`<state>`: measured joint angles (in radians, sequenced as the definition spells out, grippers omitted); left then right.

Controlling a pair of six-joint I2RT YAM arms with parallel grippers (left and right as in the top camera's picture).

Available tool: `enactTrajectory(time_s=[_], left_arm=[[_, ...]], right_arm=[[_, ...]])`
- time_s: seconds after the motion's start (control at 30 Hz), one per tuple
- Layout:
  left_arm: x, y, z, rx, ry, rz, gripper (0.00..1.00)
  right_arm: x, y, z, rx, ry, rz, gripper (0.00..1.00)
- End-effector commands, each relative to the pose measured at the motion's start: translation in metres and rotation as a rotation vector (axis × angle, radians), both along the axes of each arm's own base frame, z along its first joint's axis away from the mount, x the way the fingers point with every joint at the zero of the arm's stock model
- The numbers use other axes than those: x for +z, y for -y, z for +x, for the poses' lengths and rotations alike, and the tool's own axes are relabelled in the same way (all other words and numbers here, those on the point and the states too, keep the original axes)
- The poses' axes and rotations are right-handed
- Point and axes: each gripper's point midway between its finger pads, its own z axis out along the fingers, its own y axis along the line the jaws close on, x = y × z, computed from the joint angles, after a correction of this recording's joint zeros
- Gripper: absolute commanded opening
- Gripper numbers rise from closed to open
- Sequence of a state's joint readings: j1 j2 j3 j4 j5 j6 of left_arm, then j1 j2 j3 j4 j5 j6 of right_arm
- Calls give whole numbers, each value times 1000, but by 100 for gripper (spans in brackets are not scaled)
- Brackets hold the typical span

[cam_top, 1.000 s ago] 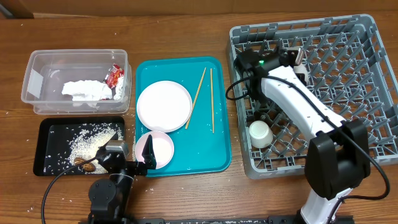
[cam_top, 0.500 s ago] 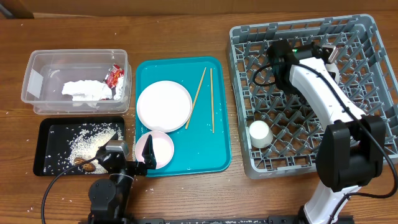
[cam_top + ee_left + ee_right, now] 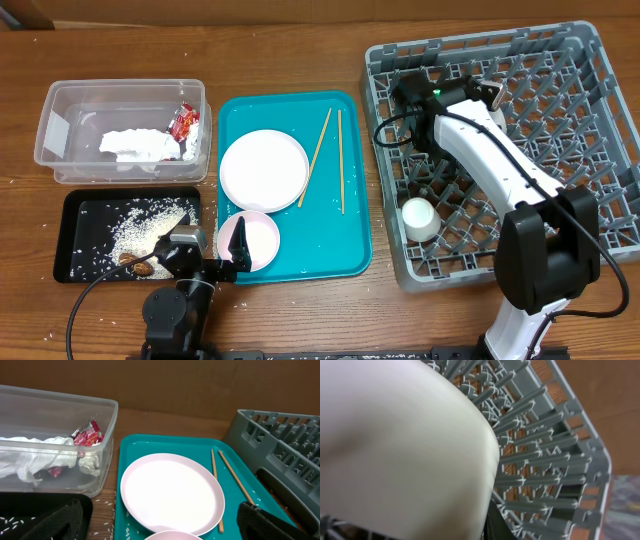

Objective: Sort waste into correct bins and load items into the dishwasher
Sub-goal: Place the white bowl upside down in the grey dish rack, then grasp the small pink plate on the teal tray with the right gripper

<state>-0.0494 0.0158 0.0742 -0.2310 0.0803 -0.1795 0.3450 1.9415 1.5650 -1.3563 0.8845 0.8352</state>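
My right gripper [image 3: 408,92] is over the back left of the grey dish rack [image 3: 590,150], shut on the white bowl [image 3: 395,450], which fills the right wrist view above the rack's pegs [image 3: 540,460]. The arm hides the bowl from overhead. A small white cup [image 3: 418,217] stands in the rack's front left. My left gripper [image 3: 235,250] is open and empty, held well above the pink bowl's left edge. The white plate [image 3: 263,168] and two chopsticks [image 3: 318,155] lie on the teal tray [image 3: 355,240]. The plate [image 3: 172,492] and chopsticks [image 3: 216,485] also show in the left wrist view.
The clear tub [image 3: 60,100] at the back left holds the red wrapper [image 3: 184,122] and white napkin [image 3: 135,145]. The black tray [image 3: 80,205] in front of it holds rice and brown scraps [image 3: 140,225]. Loose rice grains lie on the wood near the trays.
My right arm swung right over the rack, then back to its back left part, with the bowl in the gripper. The left arm has not moved.
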Motion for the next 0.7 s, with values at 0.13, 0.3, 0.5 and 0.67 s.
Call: enactTrajectory(time_s=[0.13,0.3,0.5,0.67], left_arm=[[1,0,0,-7,11,13,100],[1,0,0,-7,11,13,100],[1,0,0,-7,11,13,100],[1,0,0,-7,11,13,100]], right_arm=[[-17,-20,-14,-4,-78,117,18],[-1,-20,-13,-2,-54,117,27],[17,-35,-14,14,-16,240,27],[25,-64,-19,125,-37,315,27]])
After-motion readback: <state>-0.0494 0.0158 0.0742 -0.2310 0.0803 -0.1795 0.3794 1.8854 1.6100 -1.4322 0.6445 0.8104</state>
